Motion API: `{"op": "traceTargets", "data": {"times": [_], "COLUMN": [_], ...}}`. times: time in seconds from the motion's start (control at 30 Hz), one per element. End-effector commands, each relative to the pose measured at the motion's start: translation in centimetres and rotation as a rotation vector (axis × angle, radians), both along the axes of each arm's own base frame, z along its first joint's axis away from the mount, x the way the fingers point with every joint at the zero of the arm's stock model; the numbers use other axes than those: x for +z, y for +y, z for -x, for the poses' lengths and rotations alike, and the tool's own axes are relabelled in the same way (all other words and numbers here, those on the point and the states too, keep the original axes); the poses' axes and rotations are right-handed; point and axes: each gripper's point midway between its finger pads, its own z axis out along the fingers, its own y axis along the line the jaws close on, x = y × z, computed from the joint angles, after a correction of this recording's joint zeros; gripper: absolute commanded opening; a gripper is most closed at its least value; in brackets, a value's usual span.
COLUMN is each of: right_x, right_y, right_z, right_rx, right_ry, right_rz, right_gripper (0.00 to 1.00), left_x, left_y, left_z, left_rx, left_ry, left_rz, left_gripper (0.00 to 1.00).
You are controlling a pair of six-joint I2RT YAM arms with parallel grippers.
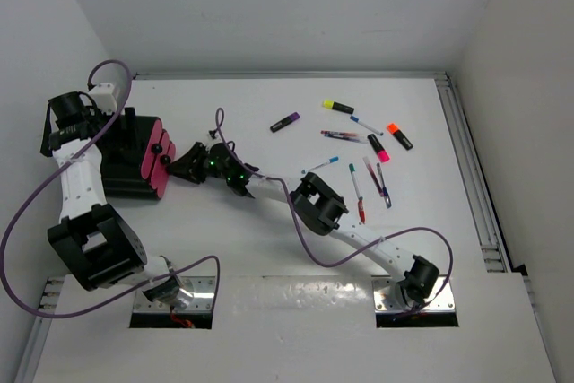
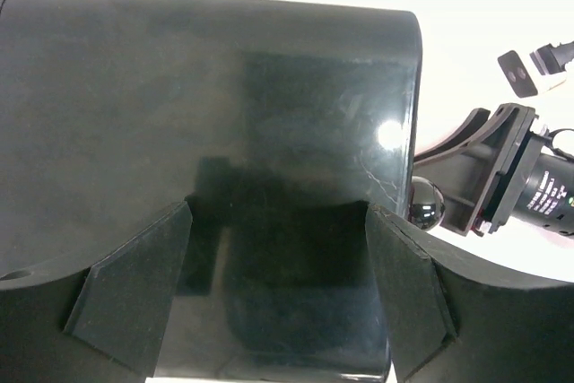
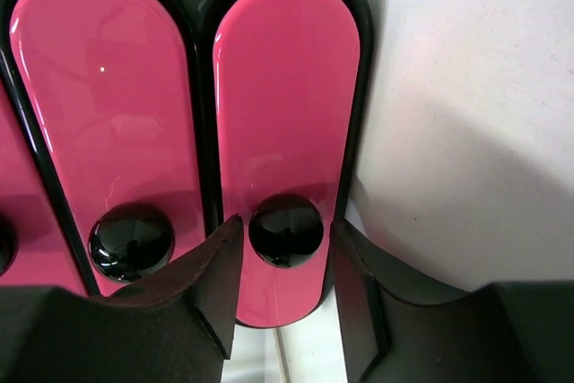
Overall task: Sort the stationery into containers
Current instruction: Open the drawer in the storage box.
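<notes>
At 1 black knob [image 3: 285,232], right tool [image 3: 285,225] close-set, grip unclear; left tool [image 2: 278,211] wide at black box [image 2: 224,87]

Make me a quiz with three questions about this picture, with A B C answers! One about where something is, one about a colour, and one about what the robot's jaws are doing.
1. Where is the purple highlighter?
A) lying on the white table
B) between the jaws
C) hanging in the air

2. What colour are the drawer fronts?
A) green
B) pink
C) yellow

3. How do the jaws of the right gripper stand?
A) shut tight together
B) open, far from everything
C) open, one on each side of a black knob

Answers: 1 A, it lies flat on the tabletop. 2 B, all three fronts shine pink. 3 C, a thin gap shows on each side of the knob.
</notes>
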Motion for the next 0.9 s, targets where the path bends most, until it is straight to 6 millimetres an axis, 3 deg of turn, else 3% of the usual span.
{"op": "traceTargets", "data": {"times": [0.0, 0.13, 0.2, 0.27, 0.43, 0.7, 0.77, 0.8, 0.83, 0.87], "right_x": [-4.2, -3.9, -3.9, -3.7, -2.9, -2.2, -2.7, -1.8, -2.5, -1.4], "right_y": [-0.4, -0.3, -0.3, -0.4, -1.3, -5.1, -5.8, -6.0, -6.5, -6.7], "right_z": [-0.2, -0.1, -0.1, 0.0, -0.6, -3.3, -3.2, -3.3, -2.9, -2.9], "right_rx": [-0.033, -0.029, -0.027, -0.018, -0.001, 0.023, 0.028, 0.038, 0.044, 0.048], "right_ry": [-0.014, -0.031, -0.032, -0.036, -0.056, -0.101, -0.091, -0.106, -0.096, -0.103], "right_rz": [0.082, 0.073, 0.074, 0.07, 0.058, 0.045, 0.054, 0.038, 0.051, 0.042], "right_gripper": [0.43, 0.41, 0.33, 0.17, 0.04, 0.0, 0.0, 0.0, 0.0, 0.0], "left_x": [-6.8, -6.9, -7.2, -7.4, -7.6, -8.7, -8.8, -8.6, -8.4, -8.4], "left_y": [-2.2, -2.0, -2.1, -2.1, -1.9, -1.7, -1.7, -1.7, -1.7, -1.6], "left_z": [4.3, 4.1, 4.2, 4.4, 4.7, 4.7, 4.5, 4.3, 4.2, 4.1], "left_rx": [0.031, 0.033, 0.031, 0.033, 0.049, 0.071, 0.077, 0.075, 0.077, 0.077], "left_ry": [0.268, 0.269, 0.277, 0.283, 0.286, 0.307, 0.309, 0.303, 0.296, 0.293], "left_rz": [0.168, 0.169, 0.172, 0.171, 0.176, 0.208, 0.218, 0.218, 0.219, 0.216], "left_gripper": [0.84, 0.84, 0.85, 0.84, 0.84, 0.84, 0.84, 0.84, 0.84, 0.84]}}
